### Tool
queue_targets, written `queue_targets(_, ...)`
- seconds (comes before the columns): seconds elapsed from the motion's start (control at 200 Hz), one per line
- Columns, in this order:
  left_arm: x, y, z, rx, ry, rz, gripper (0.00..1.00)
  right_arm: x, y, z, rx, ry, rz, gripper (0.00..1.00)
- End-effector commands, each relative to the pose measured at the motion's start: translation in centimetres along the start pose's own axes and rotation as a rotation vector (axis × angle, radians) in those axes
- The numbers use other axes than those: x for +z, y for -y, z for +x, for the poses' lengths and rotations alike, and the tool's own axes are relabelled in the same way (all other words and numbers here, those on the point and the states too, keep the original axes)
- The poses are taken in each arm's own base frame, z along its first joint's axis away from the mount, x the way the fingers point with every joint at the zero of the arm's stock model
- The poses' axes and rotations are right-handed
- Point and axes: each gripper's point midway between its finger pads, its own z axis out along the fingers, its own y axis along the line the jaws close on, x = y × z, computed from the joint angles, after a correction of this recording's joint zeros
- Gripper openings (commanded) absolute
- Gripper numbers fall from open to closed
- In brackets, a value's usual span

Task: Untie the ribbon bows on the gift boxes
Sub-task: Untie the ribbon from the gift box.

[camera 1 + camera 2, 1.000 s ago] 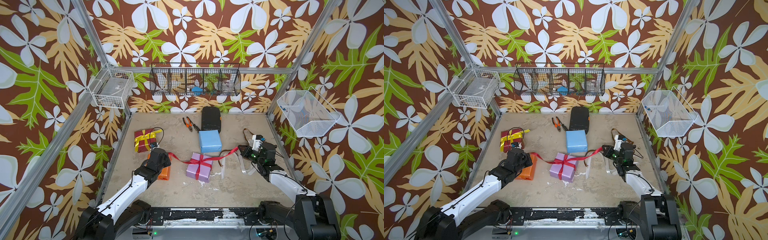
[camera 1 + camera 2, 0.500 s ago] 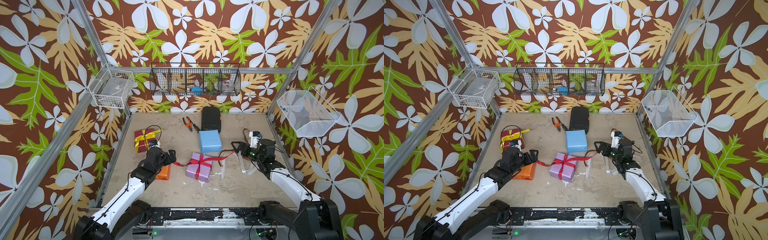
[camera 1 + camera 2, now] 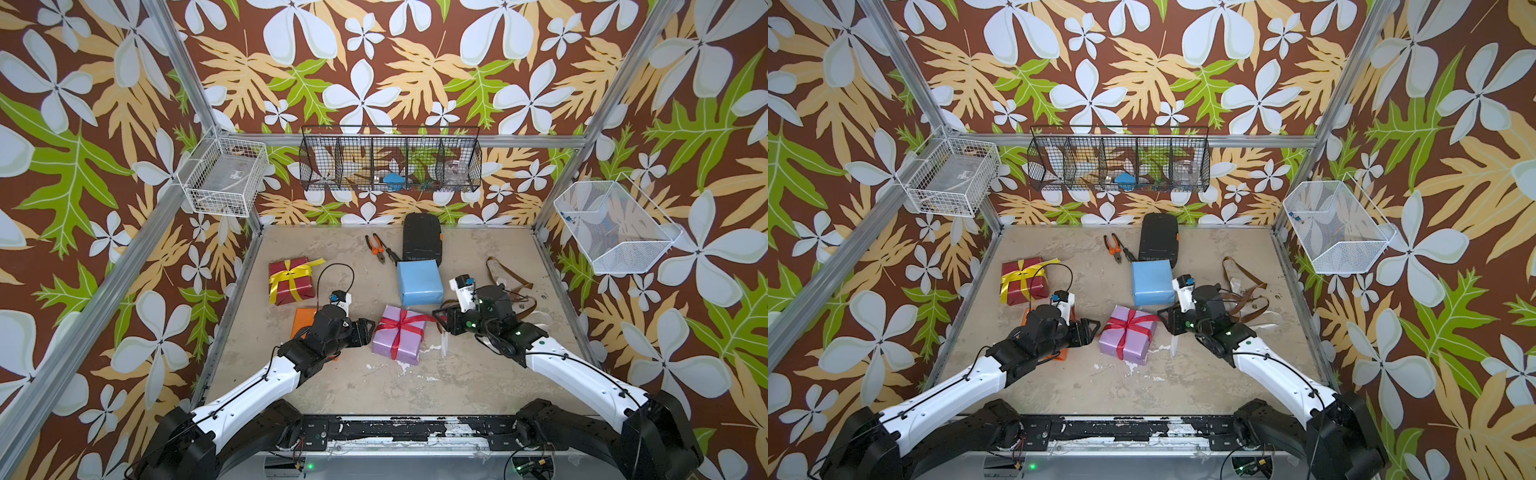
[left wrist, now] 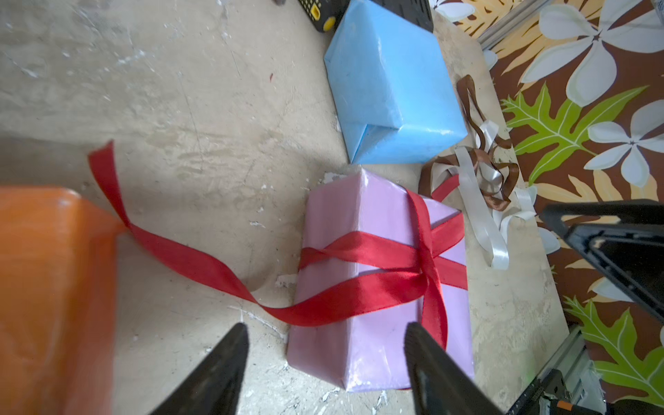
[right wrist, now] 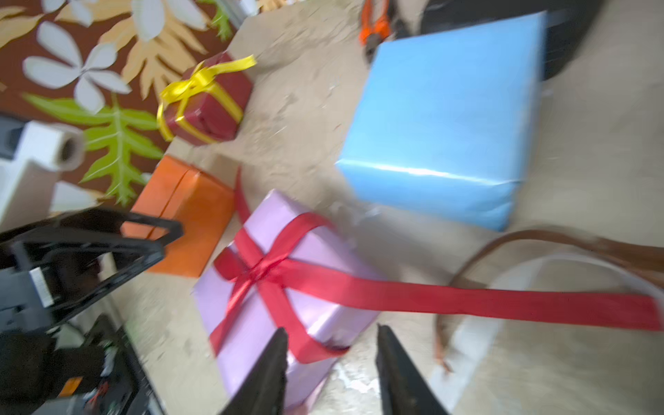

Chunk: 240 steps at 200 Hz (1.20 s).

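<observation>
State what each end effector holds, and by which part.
Nothing. The left end effector and right end effector are both open; the red ribbon lies free.

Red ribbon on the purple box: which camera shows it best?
Left wrist view: the red satin ribbon crossing the lilac paper box is close and sharp. Right wrist blurs it; both top views show it small.

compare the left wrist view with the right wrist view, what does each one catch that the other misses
Only the left wrist view: the whole tangled heap of brown and white ribbons, of which the right wrist view catches just blurred loops. Only the right wrist view: the dark red box with its yellow bow tied, and the pliers. Both: the lilac box crossed by the red ribbon, the light blue box and the orange box.
</observation>
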Motion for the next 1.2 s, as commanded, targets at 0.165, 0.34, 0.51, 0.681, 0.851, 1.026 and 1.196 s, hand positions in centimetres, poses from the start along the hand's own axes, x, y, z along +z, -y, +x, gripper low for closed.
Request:
queue_targets(0.165,1.9,1.4,1.7,-0.013,-0.042,0.078,0.66,3.9,-5.9,2.3,0.037,-0.082,-0.25,0.2)
queue_targets(0.34,2.5,0.7,2.5,0.006,-0.067,0.058,0.65,6.2,-5.9,3.4,0.071,-0.137,-0.289,0.36)
queue_targets(0.51,2.9,-0.3,3.9,0.001,-0.094,0.044,0.63,7.5,-6.2,3.6,0.113,-0.144,-0.332,0.34)
queue_targets(0.681,3.1,-1.0,4.9,-0.008,-0.112,0.037,0.59,8.7,-6.2,3.5,0.144,-0.144,-0.346,0.34)
queue_targets(0.851,3.2,-1.5,5.3,-0.002,-0.122,0.026,0.59,9.4,-7.3,2.9,0.171,-0.123,-0.432,0.34)
queue_targets(1.026,3.4,-1.7,5.8,0.0,-0.139,0.022,0.59,9.1,-9.0,0.8,0.182,-0.047,-0.545,0.33)
queue_targets(1.196,3.4,-1.9,6.0,-0.004,-0.145,0.02,0.59,7.8,-11.4,-1.8,0.156,0.034,-0.673,0.32)
